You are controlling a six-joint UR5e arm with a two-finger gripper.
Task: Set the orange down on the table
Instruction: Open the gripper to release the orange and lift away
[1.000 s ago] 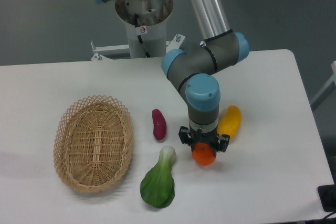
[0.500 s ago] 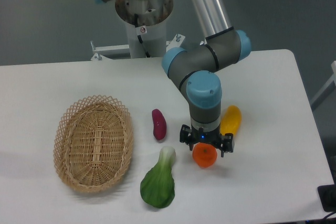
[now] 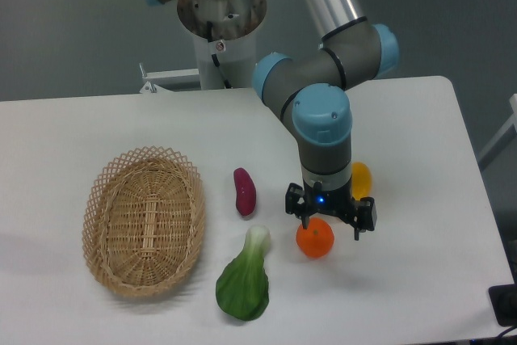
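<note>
The orange (image 3: 315,239) rests on the white table (image 3: 420,151), near the front, right of centre. My gripper (image 3: 331,221) hangs just above and slightly behind it, pointing down at a slight tilt. Its jaws are spread wide, wider than the fruit, and hold nothing. The left fingertip (image 3: 301,214) and the right one (image 3: 364,225) stand apart from the orange. The fruit's top edge is partly hidden by the gripper body.
An oval wicker basket (image 3: 145,220) lies at the left, with nothing in it. A purple oblong vegetable (image 3: 244,191) lies left of the gripper. A green bok choy (image 3: 244,280) lies at the front. A yellow-orange oblong fruit (image 3: 361,177) lies behind the gripper, partly hidden.
The gripper was shut on the orange a second ago. It has opened, let the orange go onto the table, and risen a little to the right.
</note>
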